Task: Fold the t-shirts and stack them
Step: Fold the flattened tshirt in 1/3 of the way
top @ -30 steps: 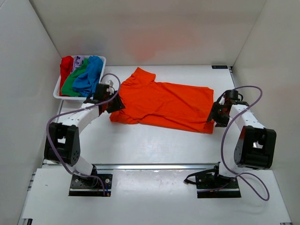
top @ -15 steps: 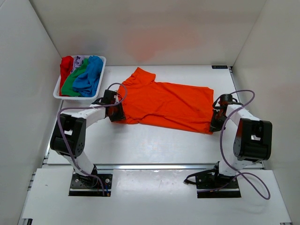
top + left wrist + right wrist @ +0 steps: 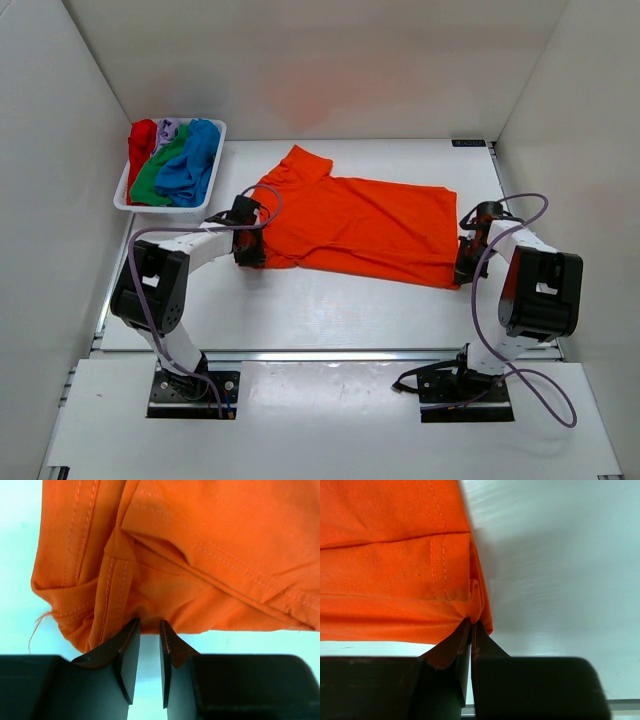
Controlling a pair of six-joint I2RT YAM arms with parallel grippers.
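One orange t-shirt (image 3: 350,225) spread overhead, right jaws pinching it in close-up

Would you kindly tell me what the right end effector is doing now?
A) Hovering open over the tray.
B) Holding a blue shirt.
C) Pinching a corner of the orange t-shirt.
C: in the right wrist view the right end effector has its fingers pressed together on a corner of the orange t-shirt.
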